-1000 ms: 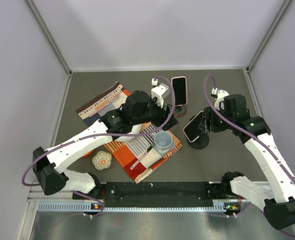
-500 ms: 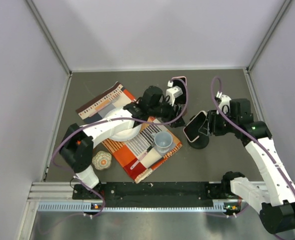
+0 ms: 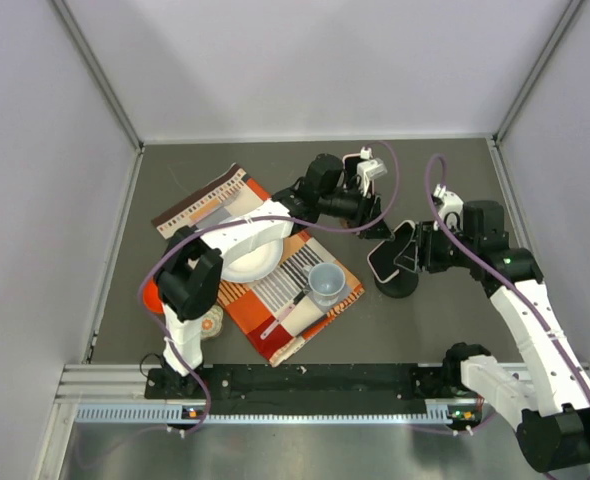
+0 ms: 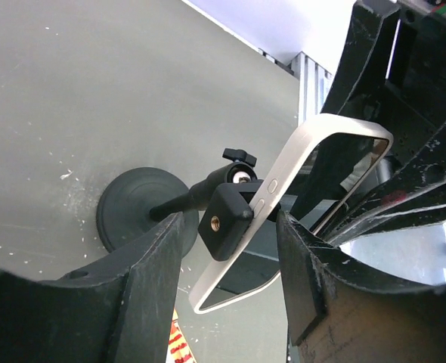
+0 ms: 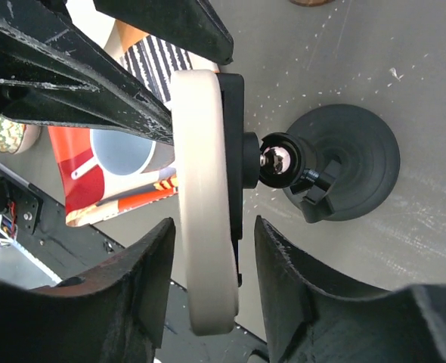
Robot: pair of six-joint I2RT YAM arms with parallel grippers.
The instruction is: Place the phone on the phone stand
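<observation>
Here the phone (image 5: 200, 189), in a cream case, sits tilted on the black phone stand (image 5: 355, 162), with its back against the stand's clamp head above the round base, toward the right side of the bench (image 4: 72, 91). The right gripper (image 5: 212, 227) closely brackets the phone and clamp head; I cannot tell whether it is pressing on them. The left gripper (image 4: 230, 223) is closing, its fingers (image 4: 151, 287) on either side of the clamp head, touching neither it nor the phone.
</observation>
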